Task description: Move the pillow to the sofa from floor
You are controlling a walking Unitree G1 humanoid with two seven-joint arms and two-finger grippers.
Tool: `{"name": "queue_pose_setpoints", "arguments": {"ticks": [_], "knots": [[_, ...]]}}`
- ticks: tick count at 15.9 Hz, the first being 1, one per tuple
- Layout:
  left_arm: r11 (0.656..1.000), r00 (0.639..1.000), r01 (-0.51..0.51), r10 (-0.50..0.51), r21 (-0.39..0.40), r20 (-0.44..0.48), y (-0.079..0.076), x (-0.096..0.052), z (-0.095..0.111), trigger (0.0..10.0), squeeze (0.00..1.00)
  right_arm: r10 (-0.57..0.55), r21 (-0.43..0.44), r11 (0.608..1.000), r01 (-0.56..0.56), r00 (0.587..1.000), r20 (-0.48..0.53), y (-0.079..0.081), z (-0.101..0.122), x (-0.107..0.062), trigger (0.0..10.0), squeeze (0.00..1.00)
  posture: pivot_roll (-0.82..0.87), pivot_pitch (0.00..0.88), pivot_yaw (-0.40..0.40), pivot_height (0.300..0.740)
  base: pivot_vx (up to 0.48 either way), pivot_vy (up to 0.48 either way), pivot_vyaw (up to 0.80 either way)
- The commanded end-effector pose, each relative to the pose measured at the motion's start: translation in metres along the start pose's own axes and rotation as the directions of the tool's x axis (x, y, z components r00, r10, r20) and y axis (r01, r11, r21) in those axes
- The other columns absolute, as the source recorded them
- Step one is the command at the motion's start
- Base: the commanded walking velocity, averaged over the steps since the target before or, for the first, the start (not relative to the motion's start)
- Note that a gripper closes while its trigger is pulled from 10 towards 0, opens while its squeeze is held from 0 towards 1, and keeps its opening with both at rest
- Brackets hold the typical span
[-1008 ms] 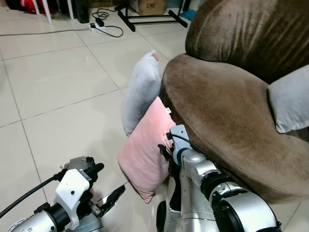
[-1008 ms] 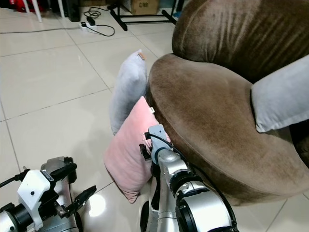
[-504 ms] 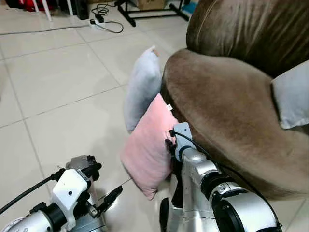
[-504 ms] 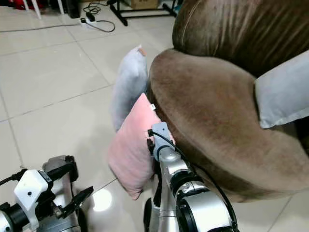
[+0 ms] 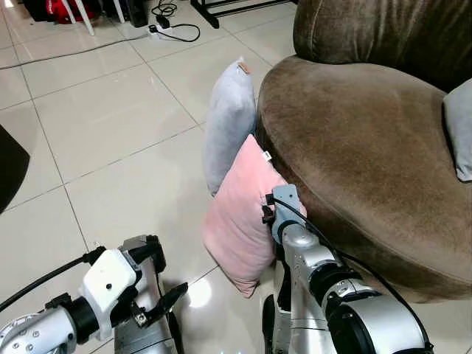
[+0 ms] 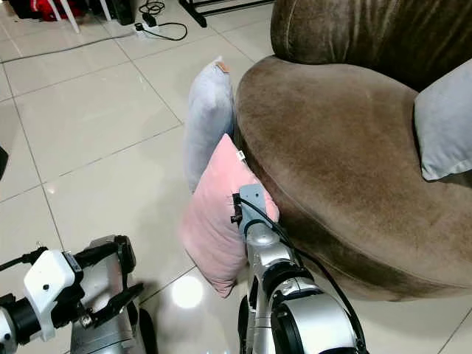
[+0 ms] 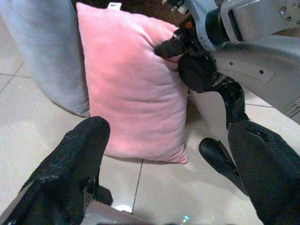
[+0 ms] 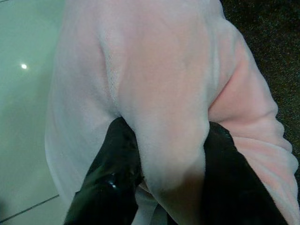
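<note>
A pink pillow (image 5: 242, 221) stands on one corner on the tiled floor and leans against the front of the brown sofa (image 5: 354, 133). My right gripper (image 8: 169, 152) is shut on a fold of the pillow's edge on the sofa side, about halfway up; its wrist (image 5: 285, 203) shows against the pillow. My left gripper (image 7: 168, 131) is open, low and to the left of the pillow, apart from it. Its fingers (image 7: 77, 159) are spread wide and point toward the pillow (image 7: 131, 84).
A grey pillow (image 5: 230, 122) stands upright against the sofa just behind the pink one. Another grey pillow (image 5: 461, 133) lies on the sofa seat at the right. A power strip with cables (image 5: 168, 21) lies far back on the floor. A dark object (image 5: 7, 166) is at the left edge.
The whole view has shifted as the camera moved. My right gripper keeps its hold on the pink pillow. The left gripper stays low and open.
</note>
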State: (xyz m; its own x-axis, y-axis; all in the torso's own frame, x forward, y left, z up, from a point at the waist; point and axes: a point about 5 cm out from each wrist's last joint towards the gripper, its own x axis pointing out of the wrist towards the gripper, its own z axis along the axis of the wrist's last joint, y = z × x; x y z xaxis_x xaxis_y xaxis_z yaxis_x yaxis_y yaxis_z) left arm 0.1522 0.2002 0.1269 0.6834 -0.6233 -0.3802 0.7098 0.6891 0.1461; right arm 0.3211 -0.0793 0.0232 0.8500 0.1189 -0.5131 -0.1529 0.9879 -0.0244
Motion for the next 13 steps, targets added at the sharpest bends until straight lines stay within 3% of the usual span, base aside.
{"name": "queue_pose_setpoints", "arguments": {"ticks": [1,4,7,9,11,13], "knots": [[1.0,1.0,0.012,-0.012,-0.015,-0.017,-0.001,-0.001,-0.003,10.0,0.0,0.0,0.019,1.0,0.0,0.999,-0.043,0.001,-0.013,-0.002,0.0,0.0,0.01,0.133,-0.016,0.405,0.0,0.0,0.0],[1.0,1.0,0.014,-0.015,-0.021,-0.012,-0.003,0.001,-0.004,10.0,0.0,0.034,0.008,0.999,-0.034,0.999,-0.023,0.001,-0.008,-0.001,0.0,0.0,0.01,0.114,-0.033,0.405,0.0,0.0,0.0],[0.999,1.0,0.012,-0.013,-0.05,-0.017,-0.004,0.001,-0.008,10.0,0.0,0.171,-0.013,0.985,-0.171,0.985,-0.019,0.014,-0.004,-0.001,0.0,0.0,0.02,0.071,-0.052,0.405,0.0,0.0,0.0],[0.997,1.0,-0.017,0.015,-0.073,-0.027,-0.004,0.002,-0.014,10.0,0.0,0.285,-0.04,0.957,-0.287,0.958,-0.043,0.025,-0.006,-0.003,0.0,0.0,0.02,0.044,-0.065,0.405,0.0,0.0,0.0],[0.992,0.995,-0.093,0.09,-0.088,-0.039,-0.003,0.001,-0.023,10.0,0.0,0.454,-0.067,0.888,-0.455,0.891,-0.03,0.039,0.0,-0.006,0.0,0.0,0.02,0.0,-0.09,0.405,0.0,0.0,0.0],[0.98,0.985,-0.171,0.168,-0.102,-0.029,0.003,0.001,-0.026,10.0,0.0,0.531,-0.091,0.844,-0.529,0.847,0.001,0.044,0.009,-0.008,0.0,0.0,0.02,0.0,-0.106,0.405,0.0,0.0,0.0]]}}
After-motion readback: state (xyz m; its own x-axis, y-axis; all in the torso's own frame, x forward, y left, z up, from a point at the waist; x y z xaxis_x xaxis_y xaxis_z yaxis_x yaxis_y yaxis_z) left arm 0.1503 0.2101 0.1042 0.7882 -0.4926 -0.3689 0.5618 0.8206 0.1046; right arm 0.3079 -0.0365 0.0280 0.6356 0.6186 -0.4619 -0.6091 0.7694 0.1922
